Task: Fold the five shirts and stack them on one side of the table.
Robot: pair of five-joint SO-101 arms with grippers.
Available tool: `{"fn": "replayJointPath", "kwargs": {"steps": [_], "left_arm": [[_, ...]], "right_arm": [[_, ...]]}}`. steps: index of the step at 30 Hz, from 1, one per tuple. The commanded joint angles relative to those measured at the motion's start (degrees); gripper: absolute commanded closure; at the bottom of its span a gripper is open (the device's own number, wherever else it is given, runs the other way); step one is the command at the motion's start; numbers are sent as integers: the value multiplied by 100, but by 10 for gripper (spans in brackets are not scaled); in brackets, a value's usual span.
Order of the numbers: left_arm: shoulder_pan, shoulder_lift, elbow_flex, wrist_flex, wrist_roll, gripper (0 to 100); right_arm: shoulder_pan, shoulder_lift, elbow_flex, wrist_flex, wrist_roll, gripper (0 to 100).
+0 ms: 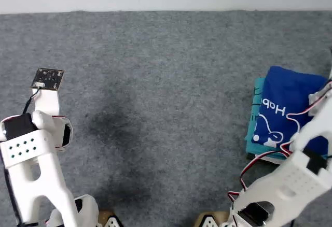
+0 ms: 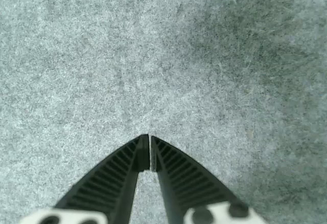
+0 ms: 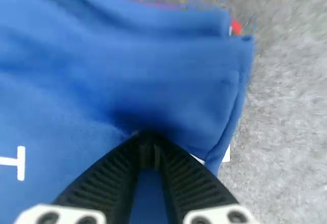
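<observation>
Two stacked shirts [image 1: 288,100], right hand [image 3: 148,142] closed

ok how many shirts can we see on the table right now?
2. A folded blue shirt lies on top of a teal shirt, stacked at the right edge of the table in the high view. Others may be hidden underneath.

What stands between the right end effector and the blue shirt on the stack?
Nothing visible does. The right end effector, shut, has its tips right at the blue shirt, which lies on top of a teal shirt at the right side of the gray table. No other thing lies between them.
</observation>
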Motion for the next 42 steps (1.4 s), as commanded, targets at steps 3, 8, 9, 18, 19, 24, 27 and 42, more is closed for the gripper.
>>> {"fn": "replayJointPath", "kwargs": {"steps": [3, 8, 9, 18, 19, 24, 27, 42], "left_arm": [[-53, -185, -31, 35, -44, 985], [-53, -185, -48, 35, -44, 985], [-53, -185, -57, 35, -44, 985], [-53, -193, -66, 35, -44, 985], [-53, -193, -66, 35, -44, 985], [-44, -193, -66, 237, -35, 985], [-53, -193, -66, 237, -35, 985], [-18, -193, -1420, 809, 554, 985]], "right_arm": [[75, -620, -290, 497, 35, 987], [-101, -1763, -299, 1033, 35, 986], [-163, -1956, -299, 1182, 35, 984], [-215, -2264, -264, 2897, 35, 985], [-119, -2141, -264, 2949, 44, 985], [514, -1174, -264, 2536, 466, 987], [725, -532, -273, 2281, 888, 987], [13, -2018, -273, 2941, 905, 987]]}}
